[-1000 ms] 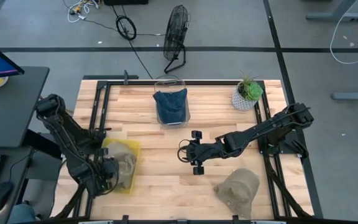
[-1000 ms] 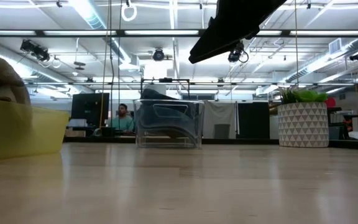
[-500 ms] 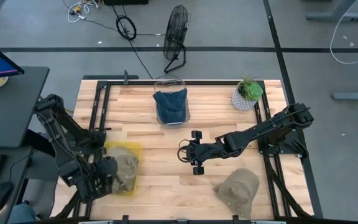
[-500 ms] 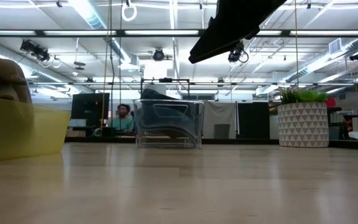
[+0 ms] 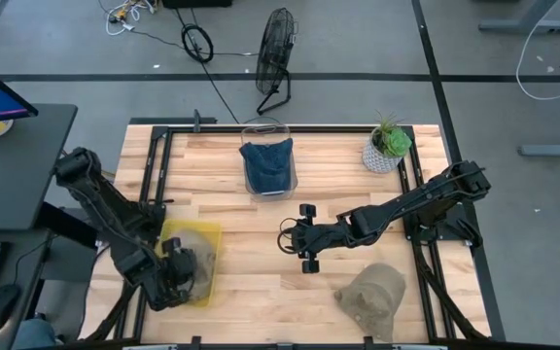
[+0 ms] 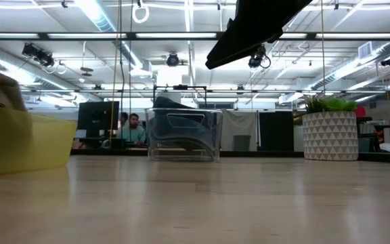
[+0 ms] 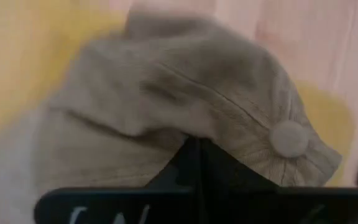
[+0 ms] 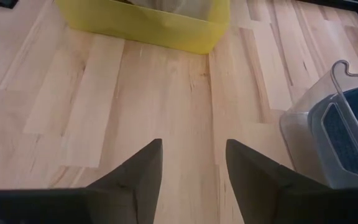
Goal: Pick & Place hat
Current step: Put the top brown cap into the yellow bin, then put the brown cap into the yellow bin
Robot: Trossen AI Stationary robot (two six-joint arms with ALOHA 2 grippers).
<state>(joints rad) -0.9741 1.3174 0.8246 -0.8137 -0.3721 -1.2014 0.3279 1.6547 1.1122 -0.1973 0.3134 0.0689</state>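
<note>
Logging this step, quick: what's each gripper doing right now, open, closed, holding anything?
Left gripper: shut on the tan hat in the yellow bin.
Right gripper: open, empty, hovering mid-table.

The left pincer [image 5: 178, 275] sits over the tan hat [image 7: 166, 118] in the yellow bin [image 5: 207, 238], and its fingertips are shut. In the low view that bin [image 6: 26, 142] is blurred and cut by the left edge. The right wrist view crops the clear bin [image 8: 337, 130].

Overhead, table-level, two wrist views
</note>
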